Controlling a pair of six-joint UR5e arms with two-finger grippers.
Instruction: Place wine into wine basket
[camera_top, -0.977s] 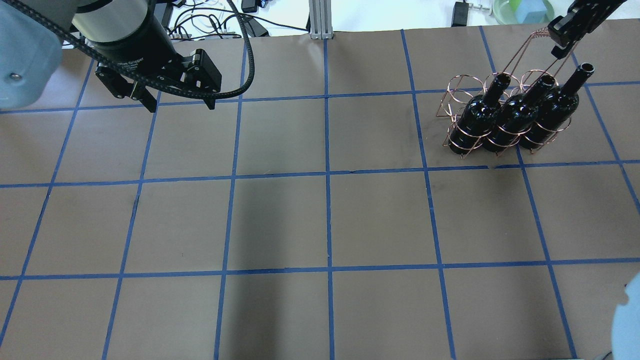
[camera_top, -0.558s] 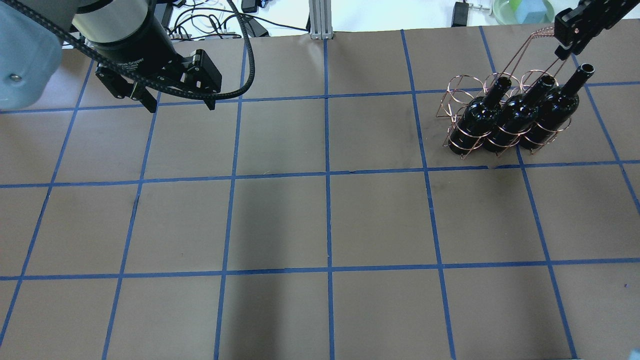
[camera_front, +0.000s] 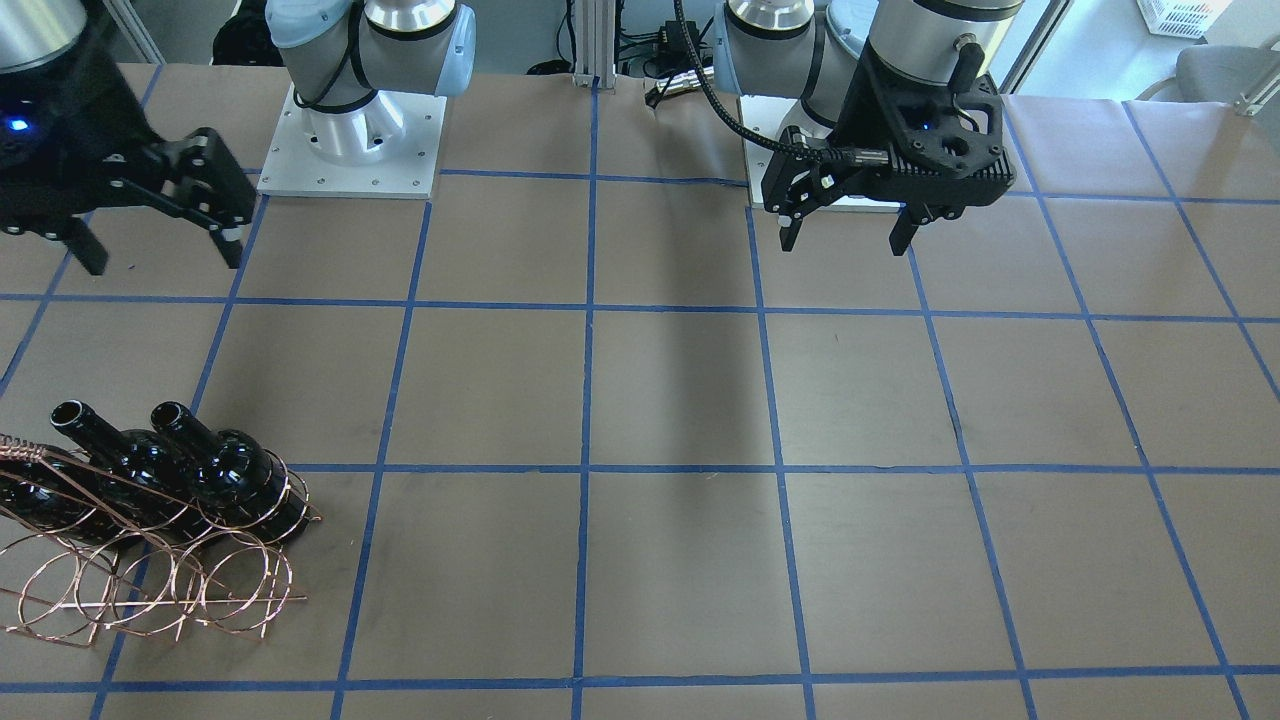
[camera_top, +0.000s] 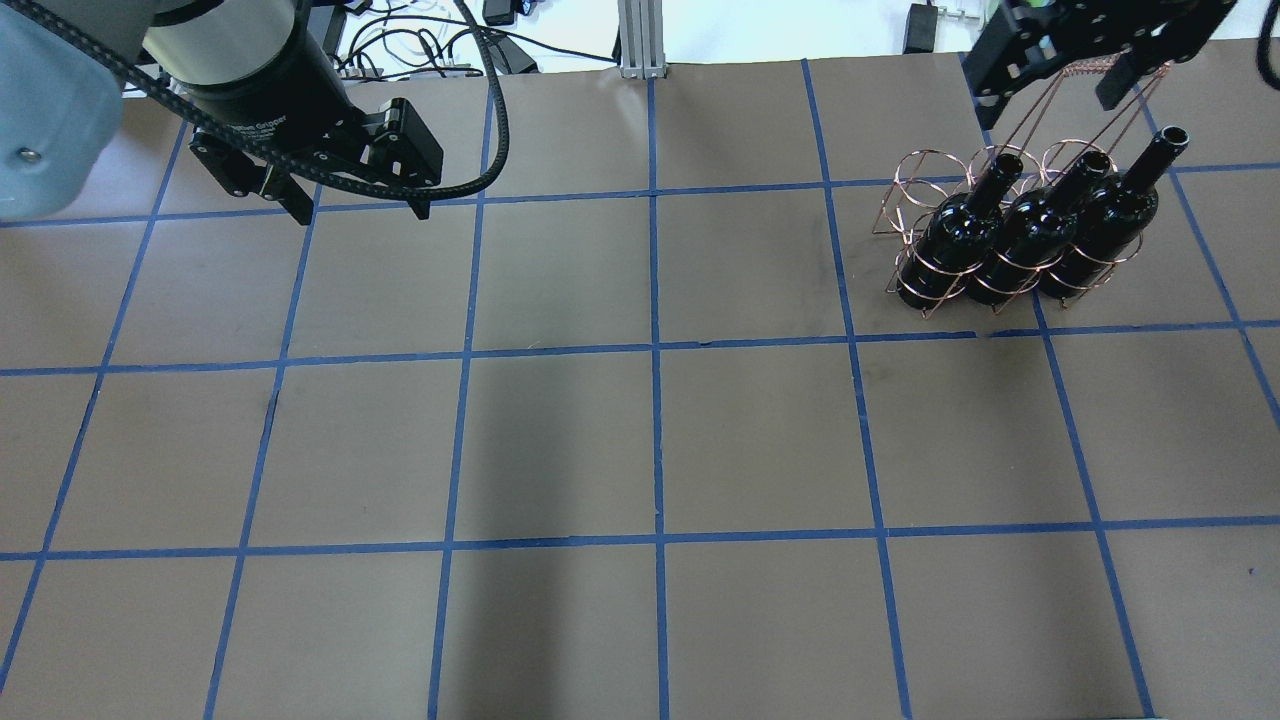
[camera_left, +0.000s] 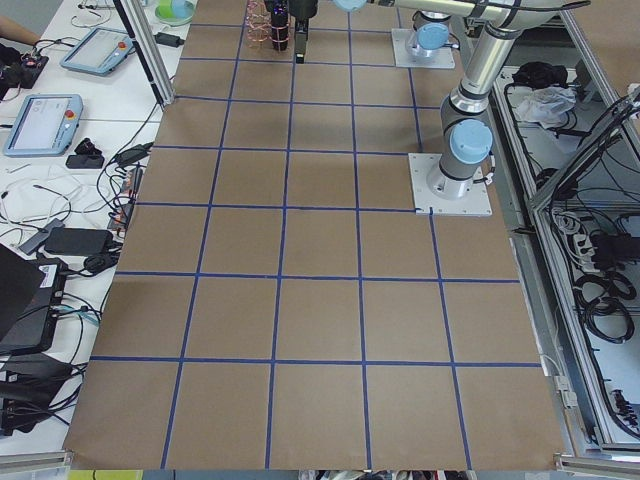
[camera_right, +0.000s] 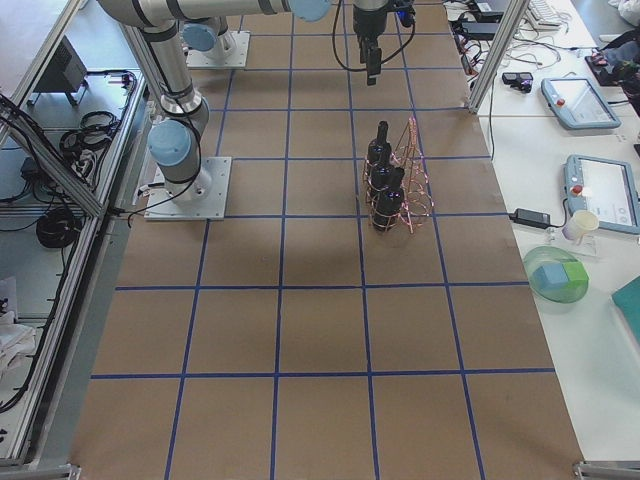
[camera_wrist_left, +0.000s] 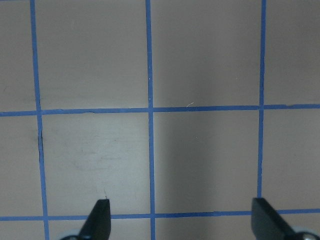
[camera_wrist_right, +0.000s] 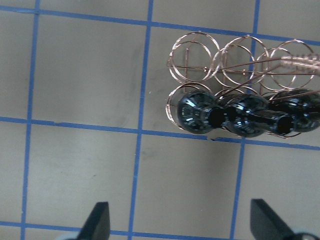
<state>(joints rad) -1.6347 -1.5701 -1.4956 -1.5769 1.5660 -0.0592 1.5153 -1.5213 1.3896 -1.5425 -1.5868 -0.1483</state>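
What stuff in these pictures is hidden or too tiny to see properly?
- Front-facing view: the wine basket and one wine bottle run off the picture's left edge.
- Overhead view: the top edge cuts off the body of the right gripper.
- Left side view: the basket is tiny and clipped by the top edge.
- Every view: the black glass of the three bottles hides whether anything is inside.

The table (camera_top: 560, 440), papered brown with a blue tape grid, carries the basket (camera_top: 920, 180) at its far right. Three bottles (camera_top: 1020, 235) stand upright in the row nearer the robot.
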